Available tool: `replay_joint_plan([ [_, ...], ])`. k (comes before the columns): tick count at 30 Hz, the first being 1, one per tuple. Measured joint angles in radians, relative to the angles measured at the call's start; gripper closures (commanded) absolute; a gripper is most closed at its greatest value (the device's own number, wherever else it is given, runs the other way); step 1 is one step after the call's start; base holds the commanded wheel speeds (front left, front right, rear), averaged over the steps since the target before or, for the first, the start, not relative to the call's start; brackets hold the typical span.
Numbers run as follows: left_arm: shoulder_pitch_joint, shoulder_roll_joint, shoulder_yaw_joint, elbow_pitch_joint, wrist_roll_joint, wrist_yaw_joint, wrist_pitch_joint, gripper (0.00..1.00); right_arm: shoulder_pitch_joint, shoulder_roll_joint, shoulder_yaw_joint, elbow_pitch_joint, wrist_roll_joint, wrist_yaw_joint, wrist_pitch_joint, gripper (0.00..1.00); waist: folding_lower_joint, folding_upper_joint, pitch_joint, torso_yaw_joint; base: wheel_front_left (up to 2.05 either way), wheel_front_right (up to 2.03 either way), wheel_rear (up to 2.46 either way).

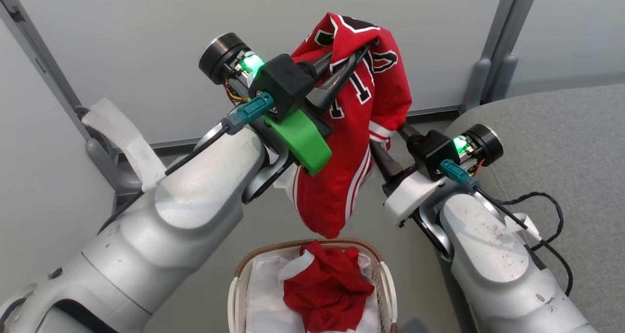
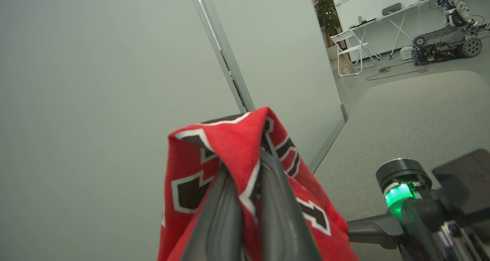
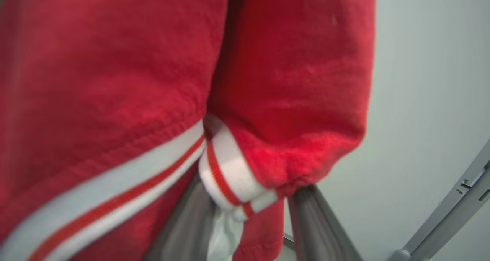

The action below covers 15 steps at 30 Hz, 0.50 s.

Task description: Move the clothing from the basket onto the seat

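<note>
Left gripper [image 1: 368, 47] is clamping the lettered red jersey [image 1: 361, 103] at its top fold, so it is hanging lengthwise above the basket [image 1: 244, 269]. Right gripper [image 3: 252, 192] is straddling the striped cuff [image 3: 229, 180], fingers apart; whether it is gripping cannot be told. The seat [image 1: 561, 142] is lying rightward, nearer the right arm. The plain red garment [image 1: 327, 284] is sitting in the basket.

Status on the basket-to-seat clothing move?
Done: nothing lies on the visible part of the seat yet. In hand: left gripper shut on the jersey, which hangs above the basket; right gripper open, straddling its striped cuff. Left: carry the jersey to the seat, then fetch the plain red garment in the basket.
</note>
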Motion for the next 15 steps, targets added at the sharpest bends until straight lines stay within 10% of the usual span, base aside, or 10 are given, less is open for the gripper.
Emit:
replay_joint_plan([
  [15,0.054,0.020,0.037,0.052,-0.043,0.000,-0.006,1.00,0.000,0.000,-0.056,-0.027,-0.003,0.000,0.000,1.00,0.0000,0.0000,0.007,-0.014,0.00,0.00,0.00],
])
